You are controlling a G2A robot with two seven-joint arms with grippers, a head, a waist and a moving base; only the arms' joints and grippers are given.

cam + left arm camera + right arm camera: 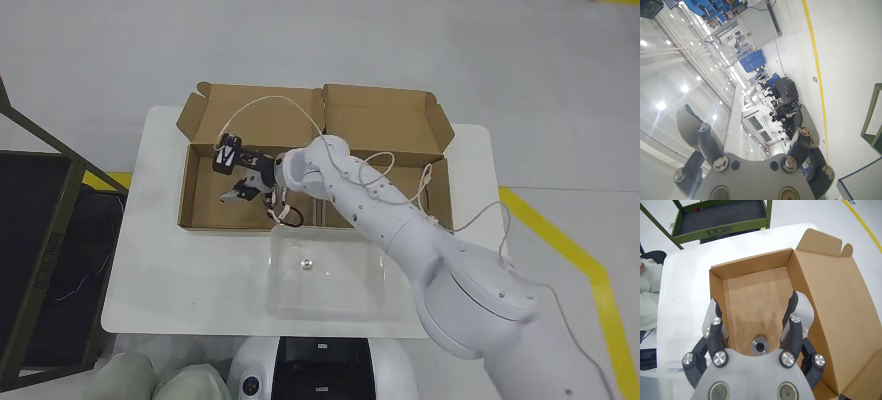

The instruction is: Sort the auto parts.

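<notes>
Right jaws up close, spread wide, nothing pinched, hanging over the open left box (pixel 757 289). Down on that box's brown floor sits a short metal sleeve (pixel 760 345), bore turned toward the wrist camera. It lies between the two fingers (pixel 803 309) and touches neither. Beyond the box comes the white tabletop (pixel 687 279), and past its edge a green cart (pixel 721 217).

From above, the right arm (pixel 400 220) stretches in from the robot's right. It crosses the corner of the right box (pixel 385 115), and its wrist hangs over the left box (pixel 205 205). The two cardboard boxes sit side by side, flaps up, at the far side of the tabletop (pixel 150 260). Just beside them, on the robot's side, is a clear bin (pixel 350 295) with one small metal part (pixel 306 264) lying inside.

Left jaws are spread as well and hold nothing. They point away from the tabletop, out toward a bright hall (pixel 757 79).
</notes>
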